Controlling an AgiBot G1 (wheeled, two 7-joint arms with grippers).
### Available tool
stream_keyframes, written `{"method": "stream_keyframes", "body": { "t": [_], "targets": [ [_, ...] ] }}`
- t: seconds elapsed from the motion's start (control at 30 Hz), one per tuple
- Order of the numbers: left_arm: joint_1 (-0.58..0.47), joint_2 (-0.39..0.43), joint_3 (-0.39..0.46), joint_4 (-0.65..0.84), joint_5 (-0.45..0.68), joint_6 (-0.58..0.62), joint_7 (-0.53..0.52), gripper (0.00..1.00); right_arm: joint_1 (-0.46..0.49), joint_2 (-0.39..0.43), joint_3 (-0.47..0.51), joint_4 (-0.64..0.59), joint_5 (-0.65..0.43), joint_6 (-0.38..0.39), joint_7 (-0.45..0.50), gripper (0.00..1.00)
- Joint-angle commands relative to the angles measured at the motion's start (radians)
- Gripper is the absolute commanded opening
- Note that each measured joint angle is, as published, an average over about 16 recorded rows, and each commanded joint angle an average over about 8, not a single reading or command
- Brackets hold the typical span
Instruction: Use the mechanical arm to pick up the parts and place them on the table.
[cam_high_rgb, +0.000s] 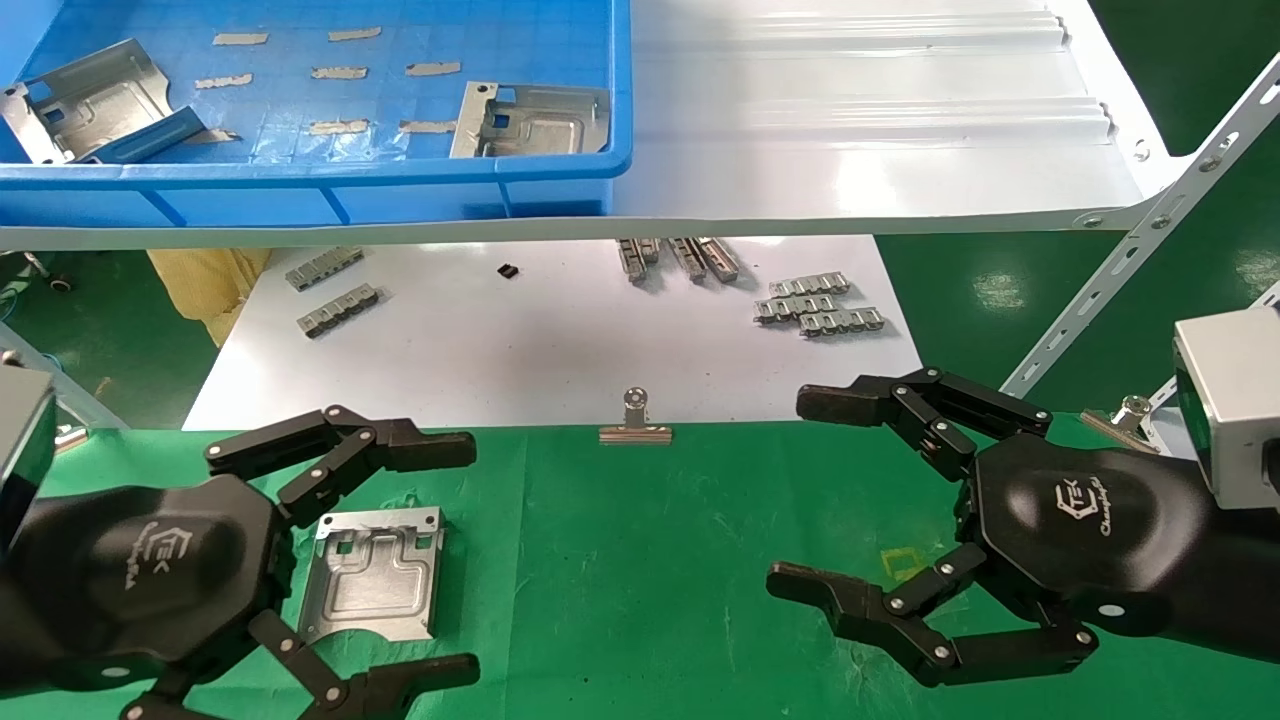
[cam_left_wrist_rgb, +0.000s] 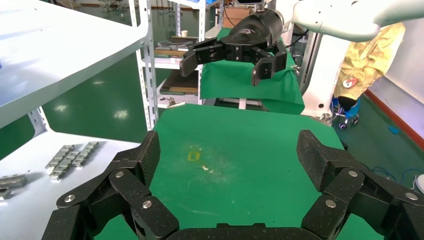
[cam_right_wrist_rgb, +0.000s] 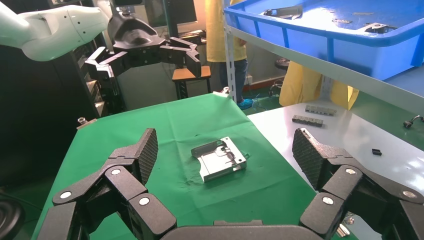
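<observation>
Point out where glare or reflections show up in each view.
Head view: broad glare across the glossy white shelf, bright highlights on the part lying on the green table. Left wrist view: light patches on the green floor. Right wrist view: soft sheen on the blue bin wall; the part shines pale.

A factory or assembly workshop was shown. Beyond the left gripper (cam_high_rgb: 440, 560), a blue plastic bin (cam_high_rgb: 400, 180) with stamped metal plates (cam_high_rgb: 530, 120) was kept on a white steel shelf (cam_high_rgb: 880, 170) with a perforated bracket (cam_high_rgb: 1130, 290). More metal racks (cam_left_wrist_rgb: 170, 55), a green painted floor (cam_left_wrist_rgb: 100, 110) and a worker in yellow clothing (cam_right_wrist_rgb: 220, 30) were seen behind.
</observation>
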Motion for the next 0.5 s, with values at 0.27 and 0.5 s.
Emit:
{"method": "stream_keyframes", "body": {
  "t": [0.27,0.5],
  "targets": [
    [-0.003,0.001,0.003,0.005,0.002,0.001,0.002,1.00,0.000,0.000,0.000,0.000,0.000,0.000,0.000,1.00],
    [-0.004,0.002,0.004,0.007,0.003,0.001,0.002,1.00,0.000,0.000,0.000,0.000,0.000,0.000,0.000,1.00]
  ]
}}
